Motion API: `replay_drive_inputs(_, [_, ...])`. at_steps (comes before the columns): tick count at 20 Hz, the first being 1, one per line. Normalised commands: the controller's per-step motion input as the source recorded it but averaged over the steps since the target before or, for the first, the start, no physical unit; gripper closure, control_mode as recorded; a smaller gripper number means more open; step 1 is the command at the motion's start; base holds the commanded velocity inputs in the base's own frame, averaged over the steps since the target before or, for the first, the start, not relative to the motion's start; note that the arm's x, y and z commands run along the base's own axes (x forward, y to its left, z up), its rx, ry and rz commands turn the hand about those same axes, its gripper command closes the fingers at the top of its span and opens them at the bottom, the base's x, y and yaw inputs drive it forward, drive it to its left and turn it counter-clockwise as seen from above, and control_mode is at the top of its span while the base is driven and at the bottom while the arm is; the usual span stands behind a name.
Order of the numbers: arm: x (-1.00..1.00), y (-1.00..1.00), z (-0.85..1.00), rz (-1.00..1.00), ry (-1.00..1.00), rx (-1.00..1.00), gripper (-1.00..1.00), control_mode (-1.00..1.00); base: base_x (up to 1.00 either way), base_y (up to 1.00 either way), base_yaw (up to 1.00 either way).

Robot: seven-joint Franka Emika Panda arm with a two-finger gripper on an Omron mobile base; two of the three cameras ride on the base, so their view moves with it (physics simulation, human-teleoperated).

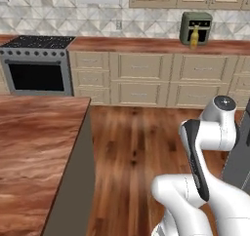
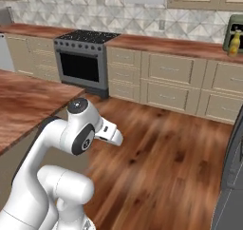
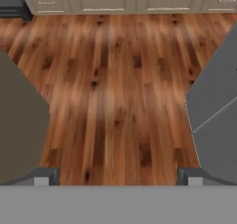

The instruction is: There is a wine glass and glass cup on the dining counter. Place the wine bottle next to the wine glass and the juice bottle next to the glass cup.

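Standing: juice bottle (image 1: 194, 37) against green appliance (image 1: 196, 28) on wall bench (image 1: 146, 46).
Pincer (image 3: 118, 176): wide, empty, above floor (image 3: 115, 89).

You've got the dining counter (image 1: 34, 147) at left, reddish wood top, grey side panel facing the floor (image 1: 136, 152). Arm (image 1: 205, 147) folded at lower right, white with dark joint. Far wall: stove (image 1: 36, 64) at left, beige cabinets (image 1: 141, 79) under the wall counter (image 1: 146, 46). Juice bottle (image 1: 194, 37) stands on the wall counter, upright, right in front of a green appliance (image 1: 196, 28). Grey panel (image 1: 240, 157) at right edge.
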Motion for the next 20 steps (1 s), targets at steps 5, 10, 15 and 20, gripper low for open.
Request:
replay_drive_inputs(5, [0.0, 0.0, 0.0, 0.0, 0.0, 0.0, -1.0, 1.0, 0.56, -0.54, -0.05])
replay_drive_inputs(10, [0.0, 0.0, 0.0, 0.0, 0.0, 0.0, -1.0, 1.0, 0.59, -0.52, -0.02])
replay_drive_inputs(15, [0.0, 0.0, 0.0, 0.0, 0.0, 0.0, -1.0, 1.0, 0.57, -0.52, -0.04])
replay_drive_inputs(20, [0.0, 0.0, 0.0, 0.0, 0.0, 0.0, -1.0, 1.0, 0.53, -0.51, -0.08])
